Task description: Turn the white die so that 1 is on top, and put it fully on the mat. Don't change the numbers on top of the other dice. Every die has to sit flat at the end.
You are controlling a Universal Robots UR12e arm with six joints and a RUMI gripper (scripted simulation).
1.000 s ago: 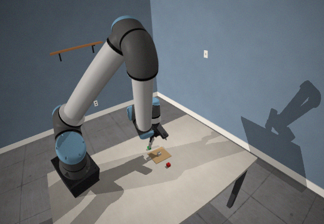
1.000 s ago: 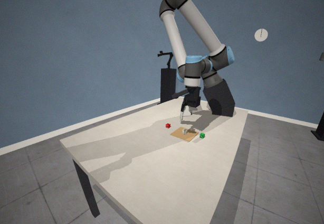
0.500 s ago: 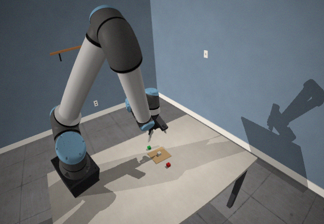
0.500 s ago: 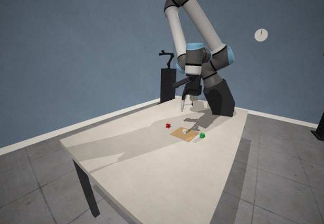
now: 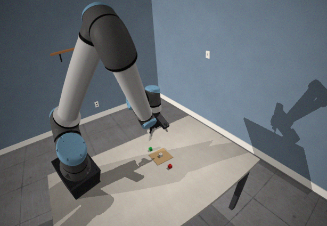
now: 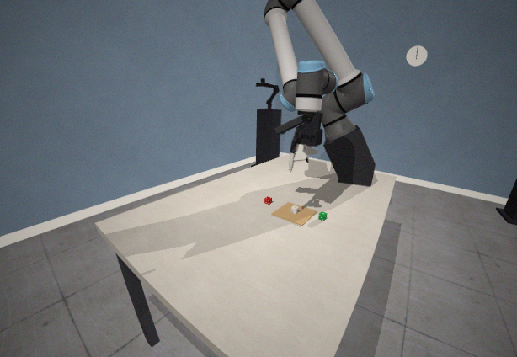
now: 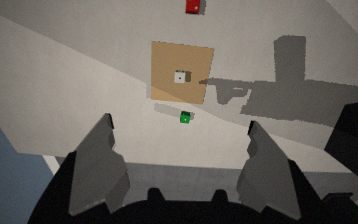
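Observation:
The white die (image 5: 160, 154) (image 6: 294, 209) (image 7: 180, 77) sits flat near the middle of the tan mat (image 5: 158, 160) (image 6: 303, 218) (image 7: 167, 55), fully inside its edges. In the wrist view its top face seems to show a single dark pip. The green die (image 5: 150, 148) (image 6: 322, 215) (image 7: 185, 117) lies on the table just off one mat edge. The red die (image 5: 170, 166) (image 6: 268, 200) (image 7: 193, 6) lies off the opposite side. My gripper (image 5: 158, 133) (image 6: 298, 162) (image 7: 181, 118) is wide open and empty. It hangs well above the table, set back from the mat on the green die's side.
The white table (image 5: 169, 200) (image 6: 247, 295) carries only the mat, the dice and the arm's dark base (image 5: 76, 181) (image 6: 349, 162) at one end. Arm shadows fall across the table. Walls stand behind two table sides.

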